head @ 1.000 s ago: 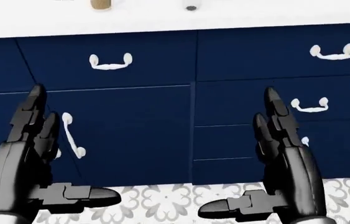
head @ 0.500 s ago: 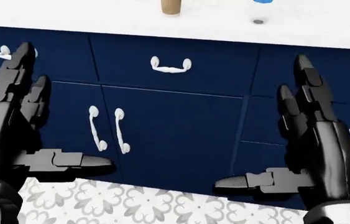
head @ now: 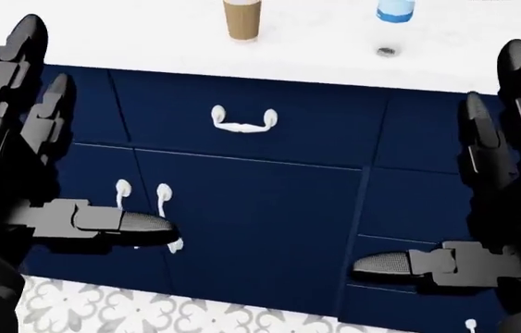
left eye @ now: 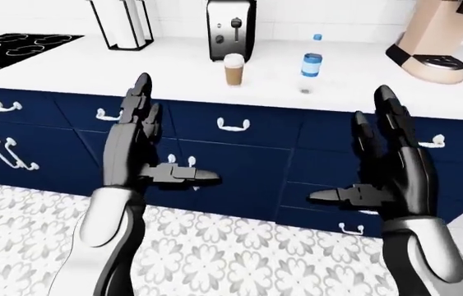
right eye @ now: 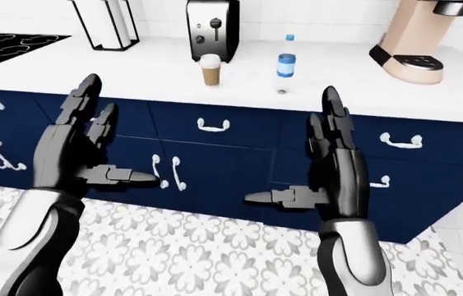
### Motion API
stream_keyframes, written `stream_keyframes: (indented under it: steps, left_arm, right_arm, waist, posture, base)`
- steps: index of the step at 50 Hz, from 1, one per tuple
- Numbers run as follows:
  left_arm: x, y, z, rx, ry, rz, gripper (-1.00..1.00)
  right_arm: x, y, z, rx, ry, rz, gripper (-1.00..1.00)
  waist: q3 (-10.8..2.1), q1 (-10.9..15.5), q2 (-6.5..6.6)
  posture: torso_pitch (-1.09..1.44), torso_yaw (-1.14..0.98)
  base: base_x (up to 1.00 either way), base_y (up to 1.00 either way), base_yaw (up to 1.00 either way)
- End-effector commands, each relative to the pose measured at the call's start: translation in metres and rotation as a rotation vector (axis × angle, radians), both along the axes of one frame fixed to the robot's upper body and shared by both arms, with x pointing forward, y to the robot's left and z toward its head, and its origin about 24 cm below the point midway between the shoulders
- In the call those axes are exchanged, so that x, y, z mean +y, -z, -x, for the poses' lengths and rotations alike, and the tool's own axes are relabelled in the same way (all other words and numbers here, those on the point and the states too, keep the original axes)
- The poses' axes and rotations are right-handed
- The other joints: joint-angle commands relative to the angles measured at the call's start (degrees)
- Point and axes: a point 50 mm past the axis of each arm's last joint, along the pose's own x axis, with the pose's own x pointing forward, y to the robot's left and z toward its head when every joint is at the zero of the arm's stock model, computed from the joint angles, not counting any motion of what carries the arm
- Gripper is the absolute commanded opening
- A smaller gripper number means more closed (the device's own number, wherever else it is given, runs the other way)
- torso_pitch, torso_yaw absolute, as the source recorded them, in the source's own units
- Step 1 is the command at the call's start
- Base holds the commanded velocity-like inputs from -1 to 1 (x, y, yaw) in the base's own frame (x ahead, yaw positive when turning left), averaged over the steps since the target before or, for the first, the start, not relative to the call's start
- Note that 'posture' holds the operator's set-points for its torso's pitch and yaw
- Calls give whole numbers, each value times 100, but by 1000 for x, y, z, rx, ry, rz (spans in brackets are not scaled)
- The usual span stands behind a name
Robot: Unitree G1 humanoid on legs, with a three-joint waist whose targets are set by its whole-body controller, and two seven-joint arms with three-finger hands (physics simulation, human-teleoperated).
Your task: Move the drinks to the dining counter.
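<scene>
Two drinks stand on the white desk (left eye: 66,68): a paper coffee cup (left eye: 234,69) and, just to its right, a water bottle (left eye: 311,63) with a blue cap. Both upright, long axes vertical, apart from each other. The toaster (left eye: 230,29) sits right behind the cup; a coffee machine (left eye: 434,40) stands well right of the bottle, a paper towel holder (left eye: 123,23) well left of the cup, and the cooktop (left eye: 13,46) further left.

Relative to the cup — my left hand (left eye: 136,145) hangs below and left of it, out over the navy drawers (left eye: 229,123); my right hand (left eye: 392,166) is below and right of the bottle. So the left is the nearer hand for the cup, the right for the bottle. Both drinks lie up and away from my fingers, past the desk edge — not within reach yet, I judge.

Fingers (head: 19,62) on both hands are spread straight, thumbs out sideways. They grasp nothing and touch nothing.
</scene>
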Motion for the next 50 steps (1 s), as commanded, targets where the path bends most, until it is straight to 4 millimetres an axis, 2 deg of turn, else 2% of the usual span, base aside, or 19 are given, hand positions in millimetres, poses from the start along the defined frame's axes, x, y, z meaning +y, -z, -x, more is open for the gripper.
stream_keyframes:
  steps: [1,2,3,5,9,11,13,14,19,23,27,28,35,41,42,43,44,47,50]
  left_arm:
    - [2,-9,3,-51,-15,-2,100]
    - [2,-8,3,-51,-15,-1,100]
    - [2,-8,3,-51,-15,-1,100]
    - [2,-9,4,-53,-13,-1,100]
    - [1,-9,4,-54,-12,0,100]
    - [2,-11,6,-58,-12,1,100]
    - [2,-11,6,-59,-13,4,100]
    - [2,-11,7,-59,-13,4,100]
    - [2,-11,6,-60,-12,5,100]
    - [1,-12,7,-61,-10,4,100]
    - [1,-12,6,-61,-9,2,100]
    - [1,-12,6,-61,-9,1,100]
    - [0,-16,7,-68,-7,-3,100]
    - [0,-18,7,-71,-8,-3,100]
    - [0,-17,7,-71,-8,-3,100]
    - [0,-18,7,-71,-7,-3,100]
    - [0,-18,7,-71,-7,-3,100]
    - [-1,-18,7,-72,-6,-2,100]
    - [-1,-17,7,-72,-5,-2,100]
  right_arm:
    - [4,-8,3,-55,-29,-4,100]
    - [4,-8,4,-56,-31,-7,100]
    - [4,-8,4,-59,-36,-9,100]
    - [4,-7,5,-62,-39,-7,100]
    - [4,-9,5,-67,-38,-7,100]
    - [5,-9,5,-68,-33,9,100]
    - [5,-8,4,-67,-36,13,100]
    - [6,-8,4,-67,-38,17,100]
    - [6,-9,4,-71,-40,20,100]
    - [3,-10,6,-76,-32,14,100]
    - [-2,-11,9,-84,-18,9,100]
    - [-4,-12,10,-87,-13,7,100]
    - [-11,-22,16,-106,18,8,100]
    - [-19,-24,20,-116,49,4,100]
    - [-21,-24,20,-117,52,0,100]
    - [-21,-24,21,-117,56,-1,100]
    - [-22,-23,20,-118,57,-2,100]
    - [-22,-25,21,-121,59,-5,100]
    - [-23,-24,21,-122,61,-3,100]
  waist:
    - [-113,37,154]
    - [89,86,8]
    - [76,-50,240]
    - [-52,16,125]
    - [68,158,-96]
    - [24,115,-277]
    - [-146,166,-635]
    - [4,169,-465]
    - [-16,36,-443]
    - [163,24,-151]
    - [55,67,320]
    - [169,-2,226]
    - [-18,170,-95]
    - [-119,254,-602]
    - [104,213,-606]
    - [84,257,-743]
    - [-24,179,-695]
    - [-23,151,-537]
    - [88,118,-402]
  posture:
    - [0,0]
    - [0,0]
    - [0,0]
    - [0,0]
    - [0,0]
    - [0,0]
    - [0,0]
    - [0,0]
    - [0,0]
    - [0,0]
    - [0,0]
    - [0,0]
    - [0,0]
    - [0,0]
    - [0,0]
    - [0,0]
    - [0,0]
    - [0,0]
    - [0,0]
  base:
    - [42,-14,0]
    - [11,-18,0]
    - [0,0,-23]
    - [0,0,-84]
    - [0,0,-80]
    - [0,0,0]
    - [0,0,0]
    - [0,0,0]
    - [21,0,0]
    - [43,0,0]
    - [46,0,0]
    - [45,0,0]
    - [46,0,0]
    - [45,0,0]
    - [17,0,0]
    - [8,0,0]
    - [5,0,0]
    - [5,0,0]
    - [5,0,0]
